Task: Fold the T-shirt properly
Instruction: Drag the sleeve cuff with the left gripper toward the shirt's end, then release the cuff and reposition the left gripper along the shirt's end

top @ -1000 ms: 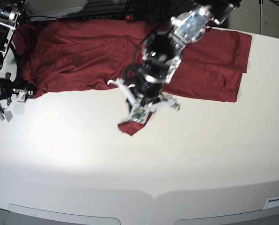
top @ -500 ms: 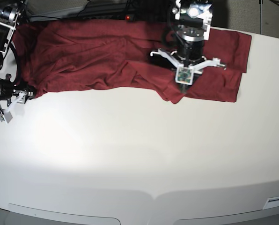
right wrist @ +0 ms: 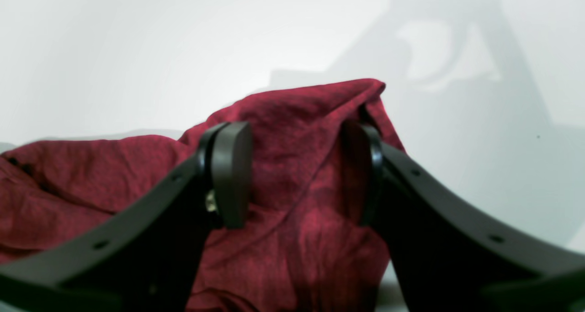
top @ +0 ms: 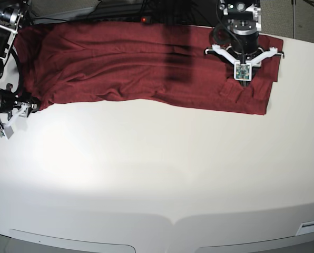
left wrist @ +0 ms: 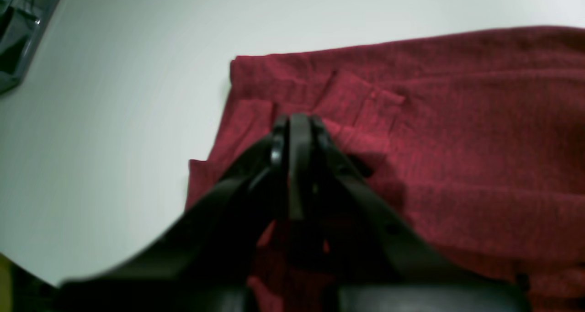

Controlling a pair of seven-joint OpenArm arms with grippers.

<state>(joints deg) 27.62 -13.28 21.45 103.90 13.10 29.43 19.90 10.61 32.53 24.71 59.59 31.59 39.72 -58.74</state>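
Observation:
The maroon T-shirt [top: 120, 63] lies spread along the far side of the white table [top: 157, 174]. My left gripper [top: 243, 80] hovers over the shirt's right end, shut on a strip of sleeve that lies across the body. In the left wrist view its fingertips [left wrist: 295, 120] are pressed together above the T-shirt [left wrist: 457, 143], near a folded cuff [left wrist: 356, 97]. My right gripper [top: 25, 107] is at the shirt's left front corner. The right wrist view shows it [right wrist: 297, 175] open, with a bunched peak of T-shirt [right wrist: 311, 106] between the two pads.
Dark equipment and cables run behind the table's far edge, with a small red light [top: 144, 20]. The shirt's right hem [top: 270, 79] lies well short of the table's right rim. Bare white tabletop fills the near half.
My left gripper carried the sleeve end from the tabletop in front of the shirt up and right, onto the shirt's right end. The right arm stayed put.

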